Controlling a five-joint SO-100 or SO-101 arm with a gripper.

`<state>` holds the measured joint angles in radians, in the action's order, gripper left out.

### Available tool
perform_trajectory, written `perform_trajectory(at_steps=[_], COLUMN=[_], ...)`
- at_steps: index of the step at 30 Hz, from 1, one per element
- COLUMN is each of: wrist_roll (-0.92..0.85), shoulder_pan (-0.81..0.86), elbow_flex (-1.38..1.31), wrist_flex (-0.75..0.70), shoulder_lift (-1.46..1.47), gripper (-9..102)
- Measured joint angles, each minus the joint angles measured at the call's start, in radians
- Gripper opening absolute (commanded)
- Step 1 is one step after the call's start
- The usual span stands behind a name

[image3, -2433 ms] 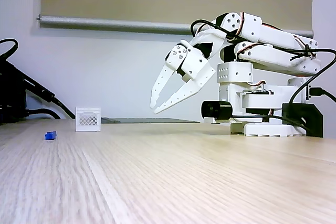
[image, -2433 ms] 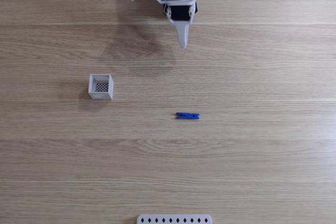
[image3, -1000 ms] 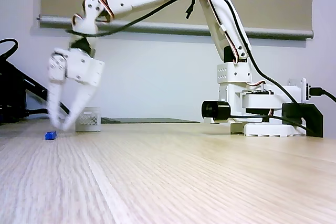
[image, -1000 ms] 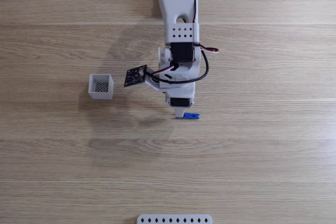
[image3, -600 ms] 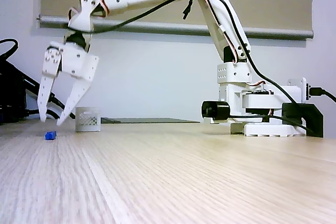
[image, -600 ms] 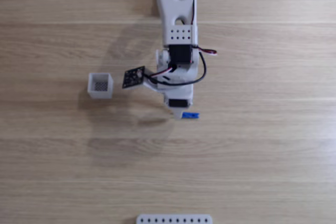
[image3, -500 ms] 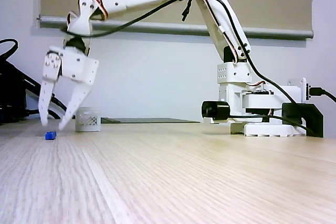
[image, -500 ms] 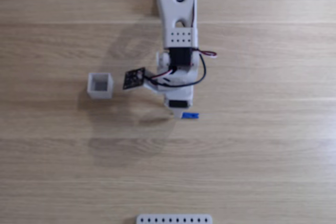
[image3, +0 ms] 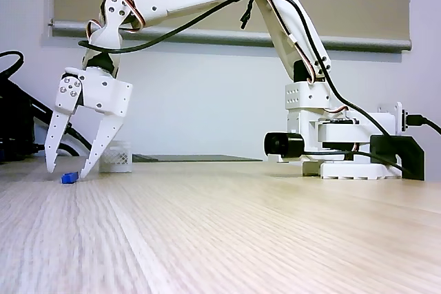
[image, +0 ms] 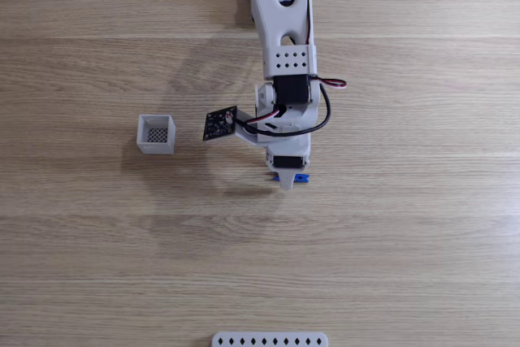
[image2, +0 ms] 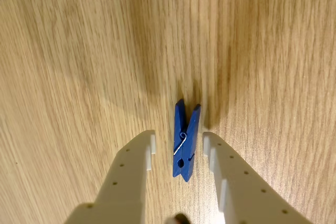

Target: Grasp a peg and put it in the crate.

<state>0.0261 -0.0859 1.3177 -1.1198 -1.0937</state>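
End effector (image2: 179, 148) spread, straddling peg (image2: 185, 141)

Bright-blue peg (image2: 185, 141), white tool (image2: 180, 149), light-grey crate (image: 155, 134) with dark mesh bottom

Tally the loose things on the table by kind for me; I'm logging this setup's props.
Blue clothes peg: 1
Small white crate with a mesh bottom: 1
Long white perforated strip: 1
Total: 3
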Motion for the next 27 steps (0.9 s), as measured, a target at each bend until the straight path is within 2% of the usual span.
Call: perform_trajectory(at_steps=[9,14,17,27], wrist_roll=[0.002,0.002,0.002,-0.052], shoulder_pan=[-0.011,-0.012,-0.012,-0.014], elbow_flex=[-0.048,-0.048,-0.048,-0.029], wrist_flex=[0.002,0.002,0.002,0.011], shoulder_lift=[0.048,0.048,0.048,0.028], gripper=[12,-3,0,-1])
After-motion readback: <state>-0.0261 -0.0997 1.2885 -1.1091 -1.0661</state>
